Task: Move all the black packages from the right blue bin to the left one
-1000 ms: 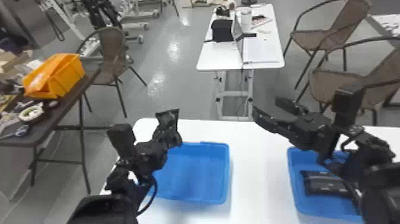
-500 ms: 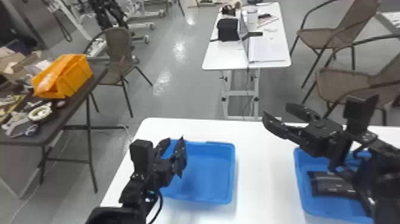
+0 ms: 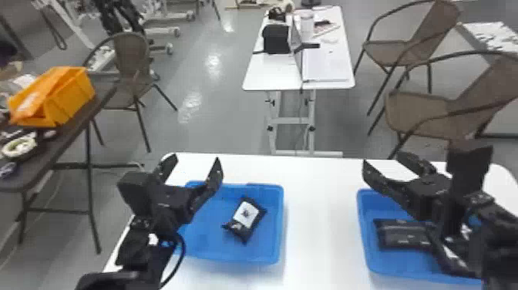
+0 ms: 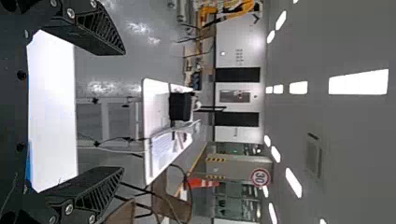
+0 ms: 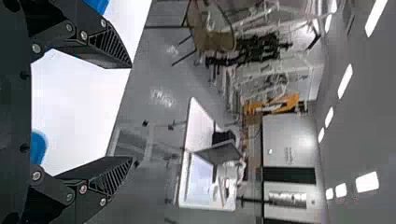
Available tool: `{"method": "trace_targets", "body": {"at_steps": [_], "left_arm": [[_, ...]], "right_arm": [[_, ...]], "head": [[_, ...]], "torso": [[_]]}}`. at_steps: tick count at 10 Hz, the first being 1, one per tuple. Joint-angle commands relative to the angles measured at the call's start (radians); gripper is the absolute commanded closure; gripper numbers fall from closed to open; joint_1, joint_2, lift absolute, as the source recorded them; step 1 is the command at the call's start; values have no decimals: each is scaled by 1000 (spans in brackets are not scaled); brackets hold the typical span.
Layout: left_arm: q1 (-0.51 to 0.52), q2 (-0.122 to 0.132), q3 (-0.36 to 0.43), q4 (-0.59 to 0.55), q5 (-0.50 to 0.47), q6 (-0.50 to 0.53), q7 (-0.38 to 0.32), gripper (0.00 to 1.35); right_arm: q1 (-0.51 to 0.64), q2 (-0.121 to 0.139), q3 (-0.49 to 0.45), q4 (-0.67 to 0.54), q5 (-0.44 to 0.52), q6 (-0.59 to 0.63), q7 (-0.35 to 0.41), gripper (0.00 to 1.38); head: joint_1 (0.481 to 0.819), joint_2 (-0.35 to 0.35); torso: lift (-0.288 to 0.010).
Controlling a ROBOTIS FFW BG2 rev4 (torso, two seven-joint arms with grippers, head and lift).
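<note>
Black, oblong, shiny package (image 3: 404, 233) it is, down in the right blue plastic bin (image 3: 362, 227), its long axis running side to side, and it's the right gripper (image 3: 383, 160) that's nearer! That black gripper's two flat fingers stand wide apart, nothing between them, tips out over the bin's far side and pointing away from the robot. So the package lies below and back toward the robot, a touch to the right of those tips; the hand will likely have to draw back, tip down and close across the short width. Careful with the left wall: the package's left end lies near it. The right arm covers what's beyond the right end, and whether that dark shape there is another package, I can't tell. Over in the left blue plastic bin (image 3: 282, 223), a white-labelled black package (image 3: 246, 216) lies slantwise, with blue floor around it. The left gripper (image 3: 196, 159), fingers also spread, hangs by that bin's far left corner. Between bins, a broad strip of white tabletop (image 3: 320, 216) gives crossing room.
</note>
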Motion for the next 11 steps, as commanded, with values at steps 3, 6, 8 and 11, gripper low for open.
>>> {"method": "trace_targets", "body": {"at_steps": [3,6,8,11], "left_arm": [[26,-3,13,-41,51,-93,33,140],[29,-3,4,-41,54,-82,34,140],[29,-3,4,-41,57,-79,36,140],[29,-3,6,-41,67,-75,36,140]], "right_arm": [[101,0,-97,122,17,-38,-48,386],[106,-1,-126,223,12,-47,-51,386],[109,-3,-152,255,23,-45,-57,386],[104,-1,-191,289,28,-42,-114,384]], "head": [[695,73],[695,37],[695,14],[695,-20]], "torso": [[0],[0],[0],[0]]}}
